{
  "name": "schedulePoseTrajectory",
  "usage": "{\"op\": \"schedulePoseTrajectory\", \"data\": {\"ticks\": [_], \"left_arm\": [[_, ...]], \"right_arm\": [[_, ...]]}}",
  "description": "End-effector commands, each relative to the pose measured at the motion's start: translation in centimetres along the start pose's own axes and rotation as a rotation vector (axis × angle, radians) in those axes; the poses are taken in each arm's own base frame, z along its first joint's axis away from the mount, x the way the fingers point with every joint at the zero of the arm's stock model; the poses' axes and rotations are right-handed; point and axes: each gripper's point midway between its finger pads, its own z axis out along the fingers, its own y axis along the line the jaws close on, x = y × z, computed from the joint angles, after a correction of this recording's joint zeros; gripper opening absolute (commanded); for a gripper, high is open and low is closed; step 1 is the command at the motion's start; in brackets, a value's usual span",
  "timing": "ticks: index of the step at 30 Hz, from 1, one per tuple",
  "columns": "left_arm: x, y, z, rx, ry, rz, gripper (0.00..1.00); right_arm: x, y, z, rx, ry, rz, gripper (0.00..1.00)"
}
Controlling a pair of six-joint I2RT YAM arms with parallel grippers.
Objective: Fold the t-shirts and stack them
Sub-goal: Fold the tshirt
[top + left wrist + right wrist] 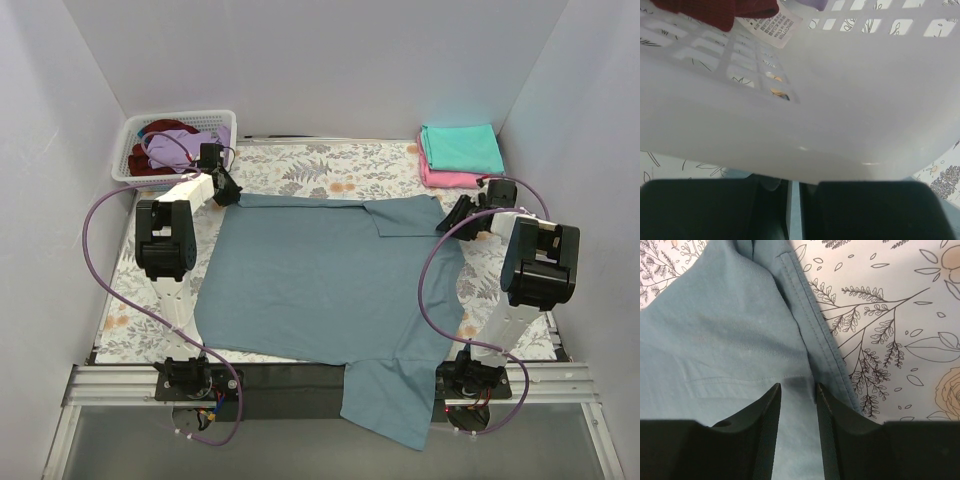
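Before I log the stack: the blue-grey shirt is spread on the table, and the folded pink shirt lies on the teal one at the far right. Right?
The order is reversed: the top external view shows the folded teal shirt lying on the pink shirt at the far right. The blue-grey shirt is indeed spread on the table.

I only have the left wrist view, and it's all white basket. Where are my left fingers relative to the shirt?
Observer: The left gripper is at the far left corner of the blue-grey t-shirt, right beside the basket.
Operator: And the right arm?
Observer: The right gripper has its fingers open, straddling fabric near the shirt's far right corner.
Operator: Anything stacked yet?
Observer: A folded teal t-shirt lies on a pink t-shirt in the far right corner.
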Motion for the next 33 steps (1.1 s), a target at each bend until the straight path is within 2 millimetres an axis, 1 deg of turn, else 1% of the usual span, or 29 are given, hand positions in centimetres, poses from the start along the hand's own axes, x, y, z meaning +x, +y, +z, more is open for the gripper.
{"op": "schedulePoseTrajectory", "data": {"ticks": [1, 4, 6, 7, 9, 10, 13, 14, 16, 17, 19, 20, 21, 22, 23, 25, 26, 27, 28, 29, 33], "left_arm": [[-0.4, -0.2, -0.5, 0.016, -0.011, -0.005, 0.00], [-0.4, -0.3, -0.4, 0.019, -0.007, -0.005, 0.00], [-0.2, -0.2, -0.5, 0.016, -0.003, -0.005, 0.00], [-0.5, -0.2, -0.5, 0.019, -0.008, -0.005, 0.00], [-0.4, -0.3, -0.6, 0.020, -0.008, -0.002, 0.00], [-0.6, -0.4, -0.7, 0.023, -0.011, -0.002, 0.00], [-0.9, -0.7, -1.2, 0.031, -0.020, -0.001, 0.00], [-1.1, -0.8, -1.3, 0.035, -0.025, 0.002, 0.00], [-1.6, -1.1, -2.0, 0.043, -0.036, 0.001, 0.00], [-1.7, -1.2, -2.1, 0.045, -0.039, 0.003, 0.00], [-2.1, -1.4, -2.8, 0.049, -0.047, 0.004, 0.00], [-2.1, -1.4, -2.9, 0.049, -0.047, 0.005, 0.00], [-2.3, -1.4, -3.2, 0.050, -0.050, 0.006, 0.00], [-2.2, -1.4, -3.5, 0.051, -0.049, 0.008, 0.00], [-2.2, -1.4, -3.7, 0.049, -0.047, 0.009, 0.00], [-2.4, -1.5, -4.7, 0.059, -0.057, 0.011, 0.00], [-2.1, -1.3, -4.9, 0.053, -0.050, 0.013, 0.00], [-2.1, -1.3, -5.3, 0.055, -0.054, 0.013, 0.00], [-2.0, -1.2, -5.5, 0.053, -0.050, 0.011, 0.00], [-1.9, -1.1, -6.0, 0.057, -0.049, 0.013, 0.00], [-1.5, -0.9, -7.7, 0.067, -0.046, 0.026, 0.00]], "right_arm": [[-0.2, -0.6, 0.0, 0.021, -0.018, -0.001, 0.41], [0.1, -0.7, 0.3, 0.018, -0.008, -0.002, 0.40], [0.0, -0.5, 0.2, 0.005, -0.010, -0.004, 0.35], [0.0, -0.4, 0.2, 0.000, -0.011, -0.006, 0.29], [-0.3, 0.1, -0.2, -0.016, -0.019, -0.012, 0.22], [-0.6, 0.3, -0.4, -0.020, -0.026, -0.016, 0.15], [-1.6, 1.3, -1.5, -0.035, -0.064, -0.033, 0.02], [-2.1, 1.9, -2.3, -0.042, -0.084, -0.041, 0.01], [-2.7, 2.6, -3.1, -0.054, -0.105, -0.045, 0.01], [-3.2, 3.2, -4.1, -0.063, -0.127, -0.053, 0.01], [-3.6, 3.9, -5.1, -0.069, -0.148, -0.052, 0.01], [-3.9, 4.5, -6.2, -0.075, -0.169, -0.059, 0.01], [-4.0, 4.7, -6.7, -0.073, -0.180, -0.061, 0.01], [-4.2, 5.4, -7.8, -0.079, -0.199, -0.067, 0.01], [-4.2, 5.6, -8.4, -0.079, -0.206, -0.070, 0.01], [-4.3, 6.5, -10.5, -0.076, -0.243, -0.085, 0.01], [-4.1, 6.8, -11.6, -0.076, -0.256, -0.091, 0.01], [-3.8, 6.9, -12.1, -0.071, -0.254, -0.085, 0.01], [-3.7, 7.5, -13.1, -0.080, -0.276, -0.095, 0.01], [-3.6, 7.7, -13.6, -0.083, -0.281, -0.093, 0.01], [-2.1, 9.1, -17.2, -0.109, -0.330, -0.114, 0.01]]}}
